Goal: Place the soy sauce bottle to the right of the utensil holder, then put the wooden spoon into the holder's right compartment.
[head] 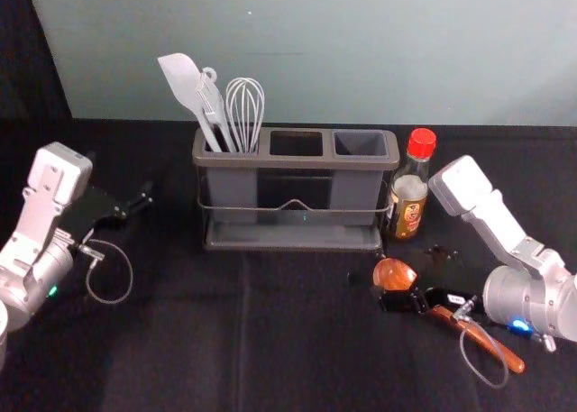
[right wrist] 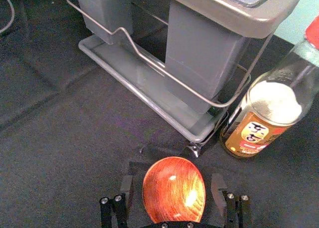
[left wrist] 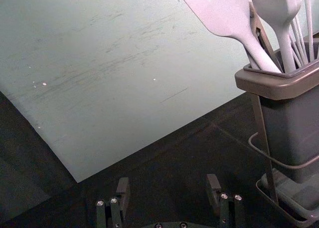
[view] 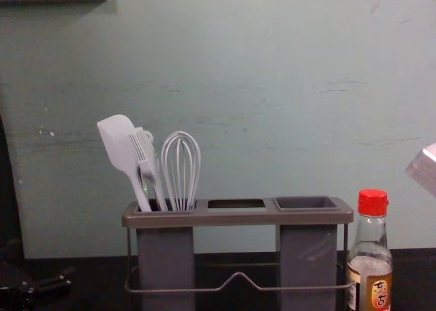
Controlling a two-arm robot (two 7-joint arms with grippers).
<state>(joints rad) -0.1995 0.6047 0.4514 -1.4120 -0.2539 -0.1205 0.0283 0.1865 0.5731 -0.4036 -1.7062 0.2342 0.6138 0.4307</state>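
In the head view, the soy sauce bottle (head: 409, 196) stands upright just right of the utensil holder (head: 293, 236). The wooden spoon (head: 494, 347) lies on the table in front of them, bowl toward the holder and handle toward the right front. My right gripper (head: 404, 281) is low over the spoon's bowl end. In the right wrist view, the reddish bowl (right wrist: 174, 188) sits between the parted fingers of my right gripper (right wrist: 172, 190), with gaps at both sides. My left gripper (head: 122, 215) is idle left of the holder, open and empty in the left wrist view (left wrist: 168, 190).
The holder's left compartment holds a spatula (head: 185, 83), a brush and a whisk (head: 245, 110). Its middle opening (head: 296, 143) and right compartment (head: 360, 143) have nothing standing in them. A pale wall (view: 272, 120) rises behind the black-covered table (head: 180, 340).
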